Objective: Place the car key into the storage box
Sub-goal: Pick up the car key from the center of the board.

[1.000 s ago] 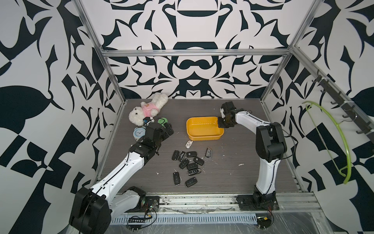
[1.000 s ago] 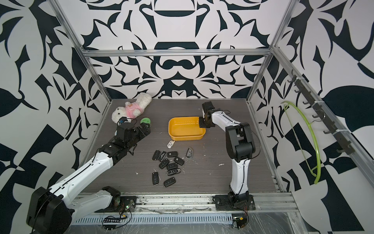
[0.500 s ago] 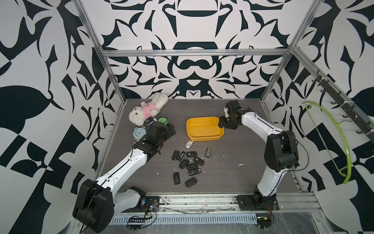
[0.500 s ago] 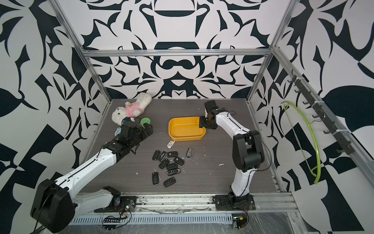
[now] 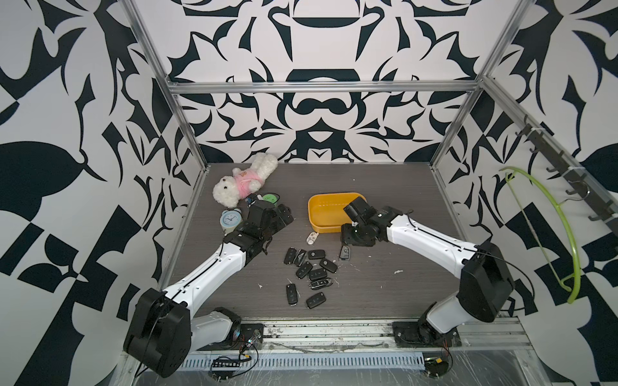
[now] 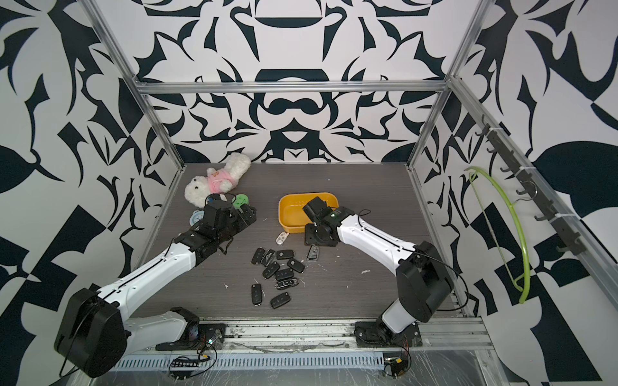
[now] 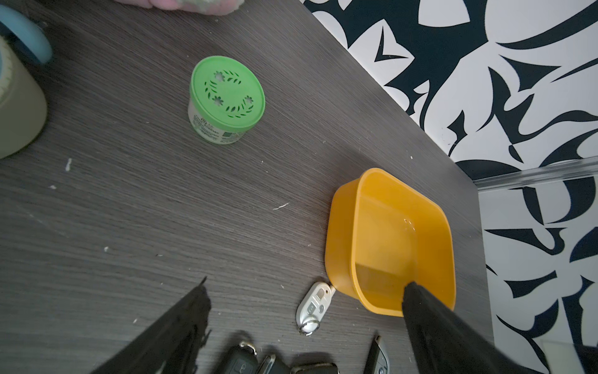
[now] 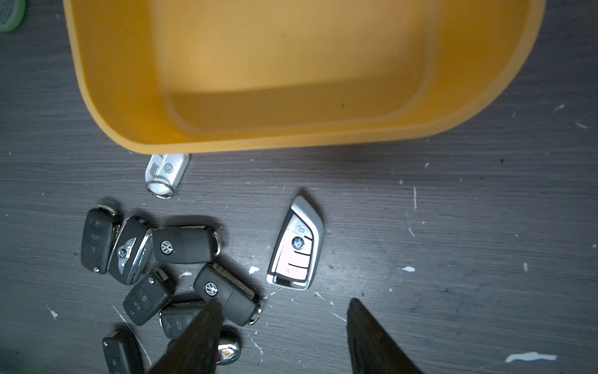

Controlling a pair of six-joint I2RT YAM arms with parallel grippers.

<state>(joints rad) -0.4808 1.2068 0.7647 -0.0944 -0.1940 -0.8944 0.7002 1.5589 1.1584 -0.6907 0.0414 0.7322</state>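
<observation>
Right claw (image 5: 351, 239) sits over the silver-and-black smart car key (image 5: 344, 253), gripping nothing.
In both top views: key flat on dark wood-grain table (image 5: 394, 290), just near of yellow-orange plastic storage box (image 5: 329, 214); right arm clearly nearer. Left claw (image 5: 284, 214) wide open, empty, off left. Left wrist: box empty. Right wrist: jaws parted, key (image 8: 296, 243) just ahead between their lines, long axis pointing at the box.

Both top views high over the front edge of the desk (image 5: 384, 300), facing its back edge, same whole scene, wrist cameras close, right probably nearest, both sharing the storage box (image 8: 291, 139).
</observation>
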